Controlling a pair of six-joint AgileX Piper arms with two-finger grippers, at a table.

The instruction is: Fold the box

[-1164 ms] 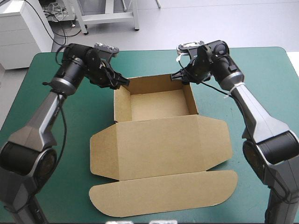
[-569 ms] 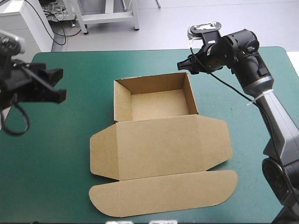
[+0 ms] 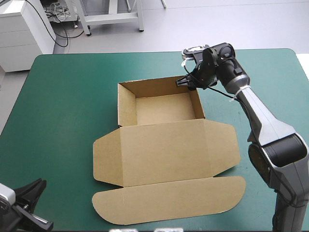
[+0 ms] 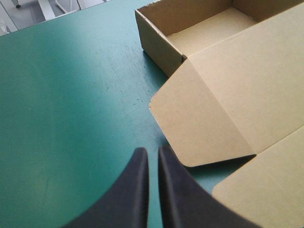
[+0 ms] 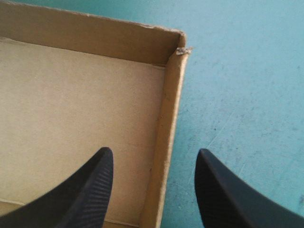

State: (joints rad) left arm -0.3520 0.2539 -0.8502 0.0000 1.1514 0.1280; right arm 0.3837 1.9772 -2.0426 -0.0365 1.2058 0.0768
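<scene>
The right end effector, fingers apart around the right wall of the box on the table, might squash that wall if it dips crooked, and the left end effector, fingers nearly together, is too far to help.

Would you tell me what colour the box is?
The box is plain brown, clearest in the high view.

Bright, even overhead light is seen in the high view; only thin soft shadows are cast on the bench along the lid edges of the box. Left wrist view: a broad soft shadow is laid on the teal-green cover ahead of the left end effector, with a darker strip under the flap's edge. Right wrist view: the box's far inner wall is shaded darker than its floor.
</scene>
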